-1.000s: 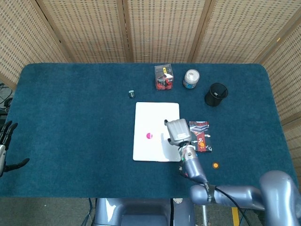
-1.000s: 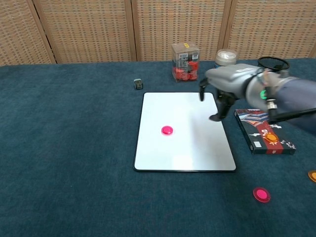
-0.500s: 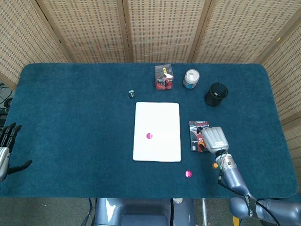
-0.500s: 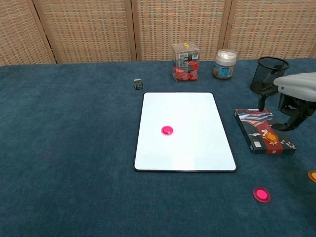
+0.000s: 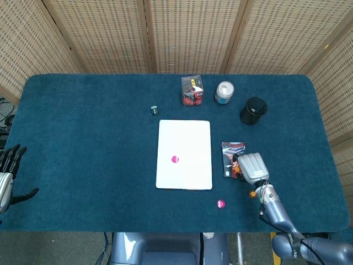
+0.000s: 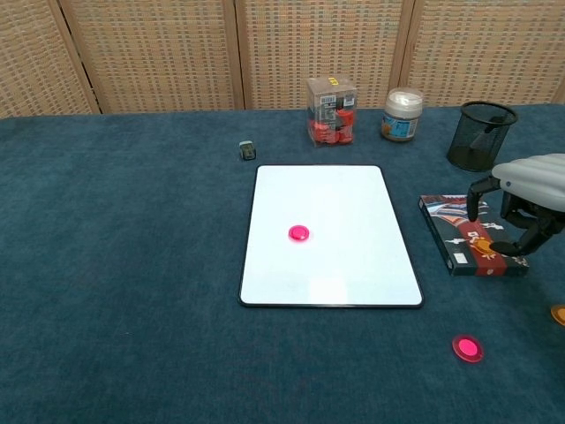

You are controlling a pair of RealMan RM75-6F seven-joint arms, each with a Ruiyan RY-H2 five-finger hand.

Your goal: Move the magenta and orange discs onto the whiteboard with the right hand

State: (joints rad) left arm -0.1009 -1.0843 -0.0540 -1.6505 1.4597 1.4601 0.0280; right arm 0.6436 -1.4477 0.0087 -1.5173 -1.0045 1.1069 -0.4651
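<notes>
The right hand (image 6: 523,199) hangs over a dark flat packet (image 6: 473,236) near the desk's right edge, fingers curled downward and apart, holding nothing. An orange disc (image 5: 252,194) lies just in front of it toward the front right corner; a glossy magenta disc (image 6: 467,347) sits on the blue felt desk (image 5: 83,132) by the front edge. Another magenta disc (image 6: 299,233) rests near the middle of the whiteboard (image 6: 331,190). Woven cane screens (image 5: 182,33) back the desk. The left hand (image 5: 6,174) hangs spread and empty off the left edge.

Orange disc (image 6: 559,313) and right robot hand (image 6: 523,200) cut by frame edge.
</notes>
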